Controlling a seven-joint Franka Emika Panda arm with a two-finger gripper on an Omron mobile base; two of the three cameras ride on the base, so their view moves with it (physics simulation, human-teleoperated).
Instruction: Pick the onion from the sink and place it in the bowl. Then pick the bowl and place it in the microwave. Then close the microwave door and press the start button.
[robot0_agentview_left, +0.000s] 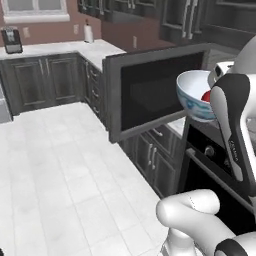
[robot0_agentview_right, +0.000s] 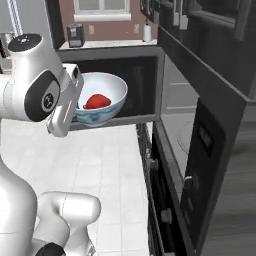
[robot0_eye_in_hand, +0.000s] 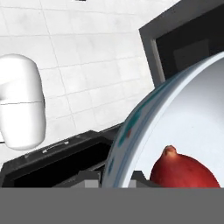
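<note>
The bowl (robot0_agentview_right: 100, 102), carrying the onion (robot0_agentview_right: 97, 101) and pinched at its rim by the closed gripper (robot0_eye_in_hand: 114, 180), hangs at centre-left of the right base view before the open microwave door (robot0_agentview_right: 125, 85); keep it level while swinging it right into the microwave (robot0_agentview_right: 187, 132).

coffee maker (robot0_agentview_left: 12, 40) on counter | paper towel roll (robot0_agentview_left: 88, 33) upright
</note>
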